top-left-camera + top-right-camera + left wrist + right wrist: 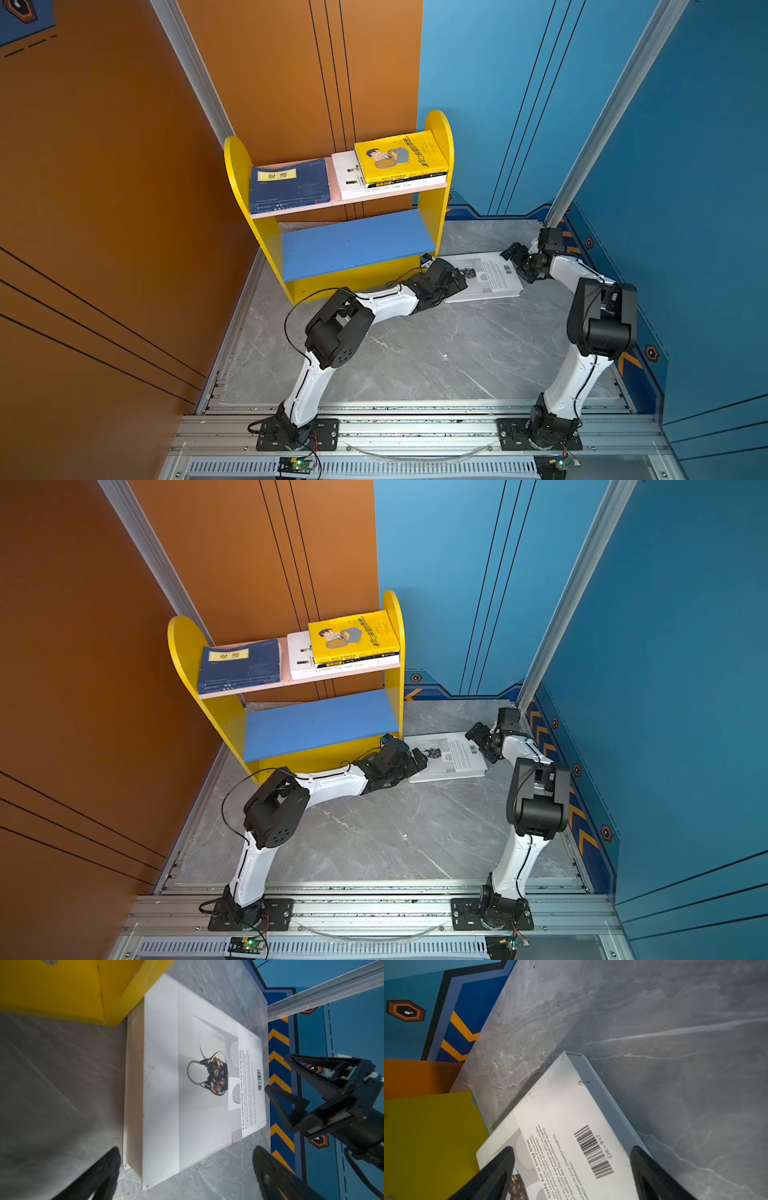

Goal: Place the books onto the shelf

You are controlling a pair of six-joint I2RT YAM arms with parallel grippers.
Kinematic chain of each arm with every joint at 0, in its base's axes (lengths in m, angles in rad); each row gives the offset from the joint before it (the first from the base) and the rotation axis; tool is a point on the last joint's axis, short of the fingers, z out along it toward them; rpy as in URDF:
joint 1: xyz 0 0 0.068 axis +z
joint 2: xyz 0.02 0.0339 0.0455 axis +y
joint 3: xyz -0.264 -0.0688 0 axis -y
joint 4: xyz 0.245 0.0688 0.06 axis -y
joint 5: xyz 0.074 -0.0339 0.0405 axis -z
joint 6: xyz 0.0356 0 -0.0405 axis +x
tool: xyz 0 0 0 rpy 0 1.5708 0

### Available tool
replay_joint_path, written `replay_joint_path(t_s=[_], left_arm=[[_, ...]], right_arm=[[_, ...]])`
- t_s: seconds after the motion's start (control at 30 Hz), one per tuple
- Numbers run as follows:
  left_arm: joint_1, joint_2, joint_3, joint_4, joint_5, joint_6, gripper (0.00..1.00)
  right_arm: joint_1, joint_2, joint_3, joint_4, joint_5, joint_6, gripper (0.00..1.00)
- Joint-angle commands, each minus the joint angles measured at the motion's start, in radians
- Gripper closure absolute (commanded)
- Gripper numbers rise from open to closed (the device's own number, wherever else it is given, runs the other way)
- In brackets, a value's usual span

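The left gripper (187, 1150) hangs with its jaws spread wide and nothing between them, low over the near end of a white book (486, 278). The right gripper (572, 1148) is released too. Its two dark fingers (500, 1167) are parted over the far corner with the barcode, one above the cover and one past the spine (whether either tip touches the cover cannot be told).

The white book lies flat, back cover up, on the grey marbled table (415, 353), just beside the foot of the shelf (239, 174) on its right. In both top views the two arms reach it from opposite ends.

On the shelf, the pink board (291, 212) carries a navy book (289, 187) lying flat at the left. At the right a yellow book (399, 156) tops a small stack, with a dark-spined book (390, 179) under it and a white-covered book (347, 183) at the bottom. The blue board (357, 243) below holds nothing.
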Motion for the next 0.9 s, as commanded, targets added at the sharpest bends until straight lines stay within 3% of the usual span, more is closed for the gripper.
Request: replay_joint_path(t_s=[0.0, 0.53, 0.87], left_arm=[[-0.003, 0.024, 0.032, -0.03, 0.044, -0.021, 0.0], [-0.063, -0.06, -0.022, -0.007, 0.077, 0.012, 0.03], [-0.112, -0.355, -0.245, -0.163, -0.1, -0.016, 0.03]], right_arm=[[0.015, -0.042, -0.025, -0.068, -0.03, -0.004, 0.12], [0.065, -0.273, -0.176, -0.185, -0.019, -0.02, 0.14], [0.162, -0.487, -0.348, -0.227, 0.038, 0.043, 0.14]])
